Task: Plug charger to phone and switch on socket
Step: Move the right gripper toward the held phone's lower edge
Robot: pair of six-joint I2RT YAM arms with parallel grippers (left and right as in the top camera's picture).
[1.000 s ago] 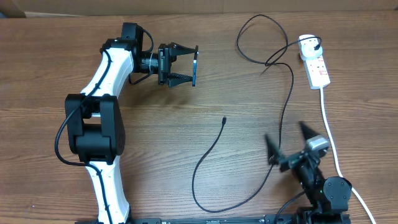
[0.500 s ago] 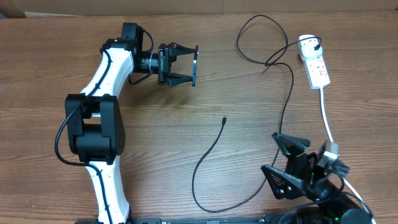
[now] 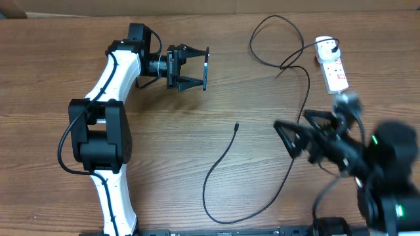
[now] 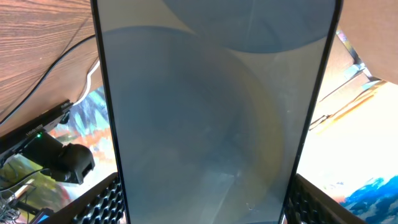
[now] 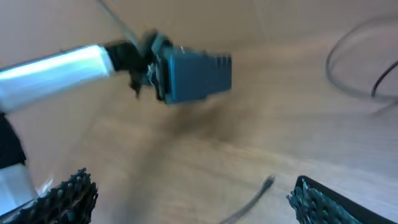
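Your right gripper [image 5: 189,186] is spread and empty: centre the tip of the charger [image 5: 267,182], in front of its jaws, between the fingers while the left gripper [image 3: 195,67] clamps the phone [image 4: 211,112].

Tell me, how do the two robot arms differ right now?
The left arm has its jaws clamped on the phone, held on edge; the right arm has its jaws wide open and empty. The left arm shows sharp, the right arm blurred. The left arm is clear of the charger; the right arm hangs over its cable, near the socket. Both carry black two-finger jaws.
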